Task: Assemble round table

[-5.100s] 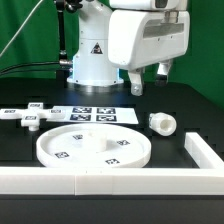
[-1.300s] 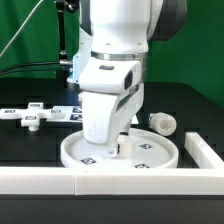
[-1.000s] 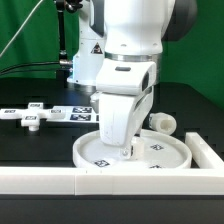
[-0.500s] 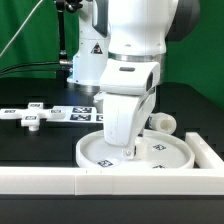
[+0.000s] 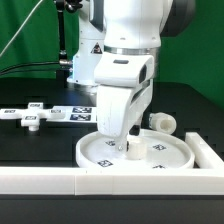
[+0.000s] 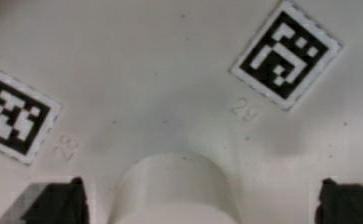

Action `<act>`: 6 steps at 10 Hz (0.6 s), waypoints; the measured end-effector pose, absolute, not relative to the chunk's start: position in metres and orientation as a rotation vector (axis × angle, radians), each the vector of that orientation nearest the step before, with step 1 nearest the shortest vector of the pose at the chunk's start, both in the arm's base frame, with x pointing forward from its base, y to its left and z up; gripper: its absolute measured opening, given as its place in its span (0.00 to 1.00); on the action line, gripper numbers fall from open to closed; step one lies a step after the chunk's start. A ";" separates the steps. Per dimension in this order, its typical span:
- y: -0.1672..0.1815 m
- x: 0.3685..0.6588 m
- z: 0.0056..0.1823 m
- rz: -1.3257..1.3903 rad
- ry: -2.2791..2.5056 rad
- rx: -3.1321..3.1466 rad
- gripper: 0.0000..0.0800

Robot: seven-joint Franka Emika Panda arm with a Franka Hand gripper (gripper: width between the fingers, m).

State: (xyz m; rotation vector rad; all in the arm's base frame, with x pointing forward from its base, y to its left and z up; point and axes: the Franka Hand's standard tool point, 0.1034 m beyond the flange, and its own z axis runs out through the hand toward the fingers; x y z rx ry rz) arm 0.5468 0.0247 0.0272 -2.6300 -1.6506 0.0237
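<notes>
The round disc [image 5: 162,151] lies flat against the near border rail [image 5: 100,181], toward the exterior view's right, under the gripper [image 5: 127,151]. Its fingers [image 6: 53,202] are spread wide, nothing clamped. The disc is judged light, stiff, slick plastic, best taken by the raised central post, not the flat face.

Black table [image 5: 25,150] holds round disc [image 5: 176,152], leg [image 5: 163,122], cross-shaped foot [image 5: 30,117], marker board [image 5: 70,113], border rail [image 5: 50,181].

Bright, even light washes out the white disc [image 5: 172,152] on the black desk [image 5: 30,150]; the wrist view is blurred.
</notes>
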 end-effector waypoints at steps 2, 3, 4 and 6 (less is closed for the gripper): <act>0.026 0.527 0.048 0.045 -1.411 -2.774 0.81; 0.034 0.519 0.055 0.049 -1.298 -2.834 0.81; 0.047 0.513 0.060 0.056 -1.187 -2.886 0.81; 0.066 0.510 0.061 0.065 -1.036 -2.946 0.81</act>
